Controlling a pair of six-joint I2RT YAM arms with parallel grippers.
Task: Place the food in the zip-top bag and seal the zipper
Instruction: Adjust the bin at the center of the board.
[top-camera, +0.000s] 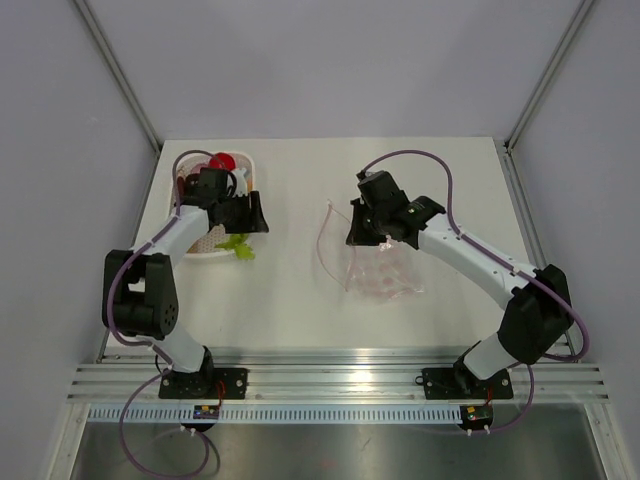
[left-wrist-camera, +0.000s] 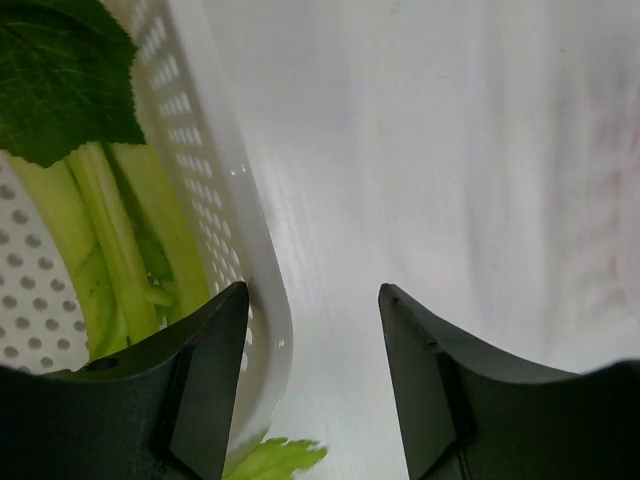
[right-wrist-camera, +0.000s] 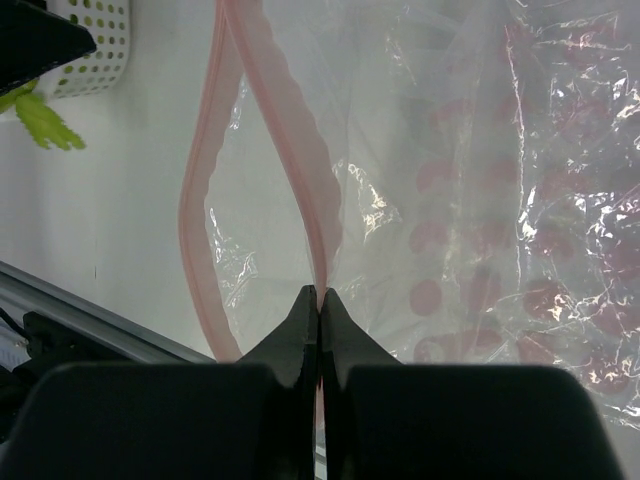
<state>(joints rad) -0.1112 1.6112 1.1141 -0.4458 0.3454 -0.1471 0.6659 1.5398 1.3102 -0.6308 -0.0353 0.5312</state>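
left arm (top-camera: 185, 232) reaching forward, left gripper (left-wrist-camera: 312, 290) jaws apart astride white basket (left-wrist-camera: 225, 190) wall, celery stalk (left-wrist-camera: 100, 240) beside one finger | right arm (top-camera: 470, 255) bent inward, right gripper (right-wrist-camera: 319, 292) clamped on zipper (right-wrist-camera: 300, 170), zip-top bag (right-wrist-camera: 480, 200) ahead

basket (top-camera: 203, 245) left | celery stalk (top-camera: 237, 247) in it | zip-top bag (top-camera: 385, 275) right

White table (top-camera: 300, 295): basket (top-camera: 203, 247) L, zip-top bag (top-camera: 388, 277) ctr-R (mouth open).
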